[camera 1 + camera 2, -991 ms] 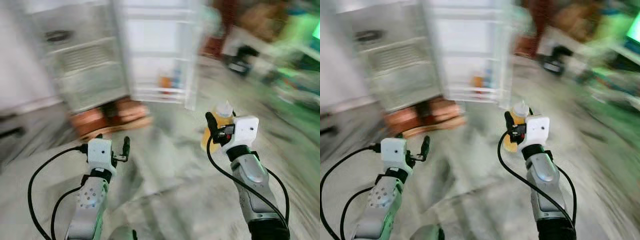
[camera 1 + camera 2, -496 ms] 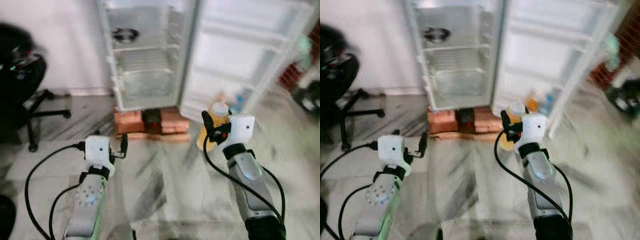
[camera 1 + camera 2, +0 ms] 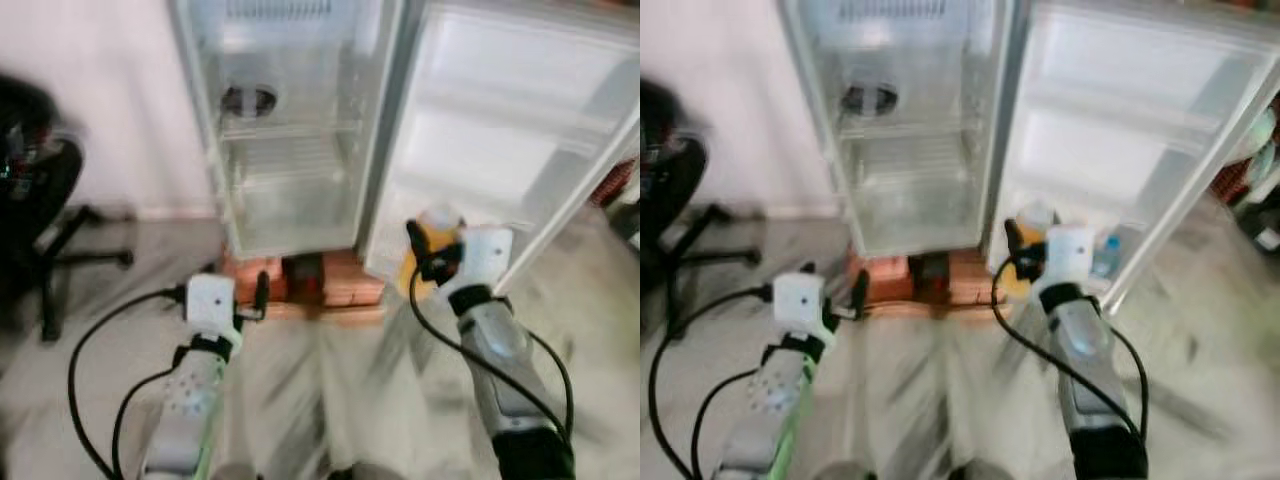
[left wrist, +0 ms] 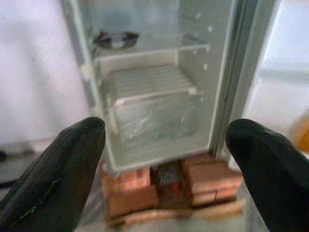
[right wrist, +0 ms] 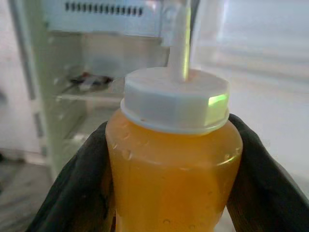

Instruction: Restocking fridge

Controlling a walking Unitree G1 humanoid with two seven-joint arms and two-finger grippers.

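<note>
A white fridge (image 3: 290, 130) stands ahead with its door (image 3: 520, 140) swung open to the right. Its wire shelves hold a dark bowl (image 3: 247, 100). My right gripper (image 3: 428, 255) is shut on an orange squeeze bottle (image 5: 174, 169) with a white cap and nozzle, held upright in front of the lower door. My left gripper (image 3: 258, 292) is open and empty, raised low before the fridge's base. Its fingers (image 4: 53, 183) frame the lower compartment in the left wrist view.
The fridge rests on red bricks (image 3: 345, 285) with a dark gap between them. A small bottle (image 3: 1103, 255) sits in the lower door shelf. A black office chair (image 3: 40, 200) stands at the left by the white wall. Grey marble floor (image 3: 330, 400) lies between me and the fridge.
The camera has swung left and come closer, so the fridge now stands straight ahead and larger. Both arms keep their pose, and the right still holds the bottle.
</note>
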